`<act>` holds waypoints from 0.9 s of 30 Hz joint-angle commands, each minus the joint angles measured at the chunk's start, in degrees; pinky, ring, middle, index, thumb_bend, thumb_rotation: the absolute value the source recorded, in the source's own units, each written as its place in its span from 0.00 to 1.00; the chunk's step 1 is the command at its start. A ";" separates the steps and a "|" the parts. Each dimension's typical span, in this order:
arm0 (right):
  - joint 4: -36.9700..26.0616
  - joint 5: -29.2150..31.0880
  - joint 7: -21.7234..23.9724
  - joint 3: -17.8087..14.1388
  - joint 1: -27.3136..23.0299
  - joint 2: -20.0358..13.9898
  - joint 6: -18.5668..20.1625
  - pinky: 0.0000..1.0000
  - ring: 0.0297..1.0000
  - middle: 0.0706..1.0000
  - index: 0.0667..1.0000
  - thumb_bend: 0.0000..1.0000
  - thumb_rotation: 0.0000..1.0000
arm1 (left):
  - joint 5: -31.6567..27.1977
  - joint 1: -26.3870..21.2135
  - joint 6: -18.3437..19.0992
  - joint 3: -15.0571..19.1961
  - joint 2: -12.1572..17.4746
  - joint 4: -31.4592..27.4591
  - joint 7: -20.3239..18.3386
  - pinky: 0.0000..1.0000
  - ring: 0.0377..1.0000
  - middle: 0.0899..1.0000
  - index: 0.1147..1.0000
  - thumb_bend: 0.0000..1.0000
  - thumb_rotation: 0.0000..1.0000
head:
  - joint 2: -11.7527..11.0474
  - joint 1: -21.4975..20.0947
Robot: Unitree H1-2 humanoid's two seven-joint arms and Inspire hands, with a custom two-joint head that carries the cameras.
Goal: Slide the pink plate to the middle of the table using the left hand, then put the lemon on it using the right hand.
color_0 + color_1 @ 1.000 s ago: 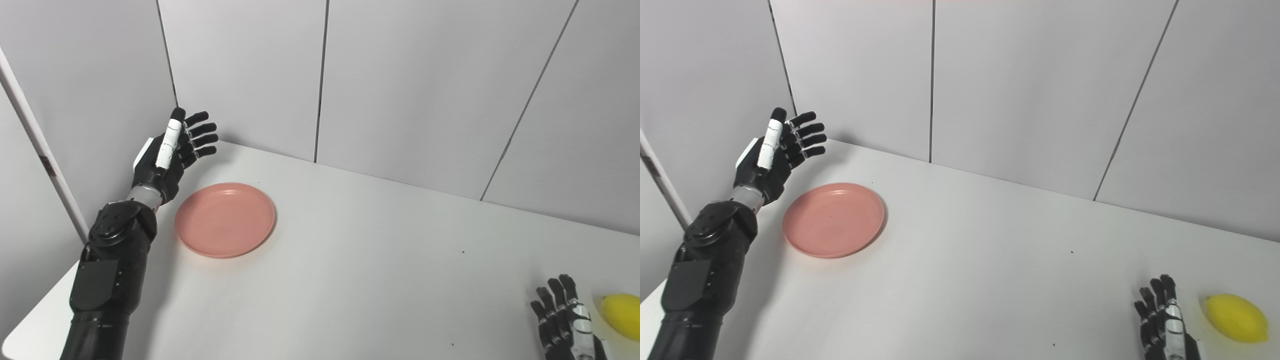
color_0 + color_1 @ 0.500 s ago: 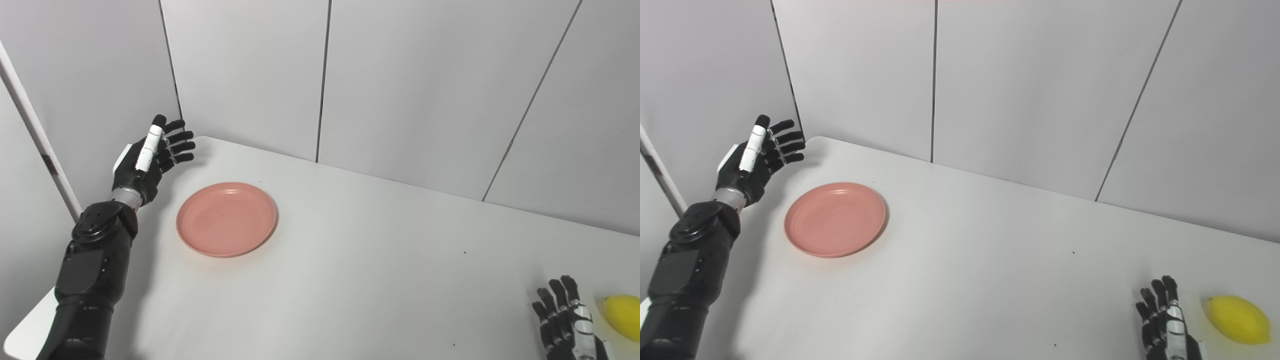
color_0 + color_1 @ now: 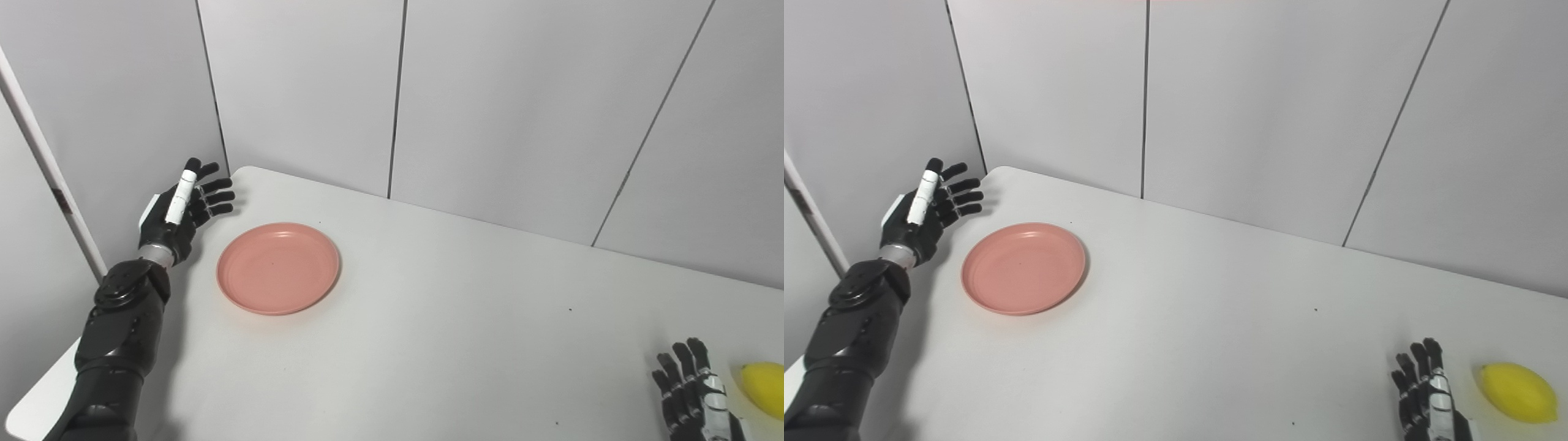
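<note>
The pink plate lies flat on the white table at the left, empty. My left hand is open, fingers spread, raised at the table's left edge, just left of the plate and apart from it. The yellow lemon lies on the table at the far right; in the left eye view it is cut by the frame edge. My right hand is open, fingers up, at the bottom right, just left of the lemon and not touching it.
Grey wall panels stand close behind the table and along its left side. The table's rounded far-left corner is near my left hand. A white post leans at the far left.
My left hand has drawn back to the left and lowered, moving off the plate's far-left side to the table edge. The plate, lemon and right hand have stayed put. The view shifted slightly.
</note>
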 commanded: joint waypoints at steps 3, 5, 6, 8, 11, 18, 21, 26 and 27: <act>3.09 0.14 0.09 0.61 3.96 1.39 -0.87 1.00 0.98 0.99 1.00 0.61 0.88 | -0.29 -2.52 -4.30 0.60 0.01 -0.14 0.80 0.67 0.67 0.66 0.75 0.99 0.74 | 0.04 -0.02; 2.99 0.23 0.18 0.65 4.00 1.34 -0.80 1.00 0.97 0.99 1.00 0.60 0.88 | 0.28 -2.45 -5.42 0.26 -0.21 1.48 0.90 0.69 0.69 0.68 0.74 0.98 0.77 | 0.04 -0.02; 2.98 0.24 0.21 0.66 4.02 1.33 -0.89 1.00 0.97 0.99 1.00 0.60 0.88 | 0.40 -2.52 -6.09 0.14 -0.29 2.56 0.93 0.69 0.69 0.68 0.74 0.98 0.77 | 0.11 -0.13; 2.77 0.30 0.18 0.70 4.12 1.36 -0.79 1.00 0.98 0.99 1.00 0.60 0.88 | 0.26 -2.42 -7.33 -0.02 -0.59 3.86 0.63 0.71 0.69 0.68 0.75 0.96 0.78 | 0.25 -0.29; 2.24 -0.18 -0.12 0.84 4.36 1.41 -0.68 1.00 0.98 0.99 1.00 0.60 0.89 | -1.03 -2.52 -9.21 0.16 -0.93 6.41 -1.21 0.72 0.70 0.70 0.75 0.94 0.76 | 0.37 -0.30; 2.24 -0.42 0.03 1.08 4.36 1.65 -0.97 1.00 0.98 1.00 1.00 0.59 0.89 | -1.55 -2.94 -10.79 -0.25 -1.00 10.03 -2.29 0.69 0.68 0.64 0.68 1.00 0.77 | 0.39 -0.40; 2.38 -0.85 -0.13 1.12 4.24 1.85 -1.35 1.00 0.98 1.00 1.00 0.59 0.90 | -2.33 -2.68 -10.42 -0.08 -1.27 9.84 -2.83 0.69 0.68 0.66 0.70 1.00 0.77 | 0.44 -0.44; 2.07 -1.04 -0.30 1.26 4.22 2.12 -0.89 1.00 0.98 1.00 1.00 0.60 0.89 | -3.23 -1.05 -7.76 -0.47 -2.29 5.33 -3.71 0.68 0.68 0.65 0.71 0.98 0.78 | 0.43 -0.59; 1.94 -0.93 -0.32 1.26 4.23 2.18 -0.67 1.00 0.98 1.00 1.00 0.59 0.89 | -3.35 -0.84 -7.45 -0.55 -2.39 4.93 -3.88 0.68 0.68 0.66 0.72 0.98 0.78 | 0.43 -0.68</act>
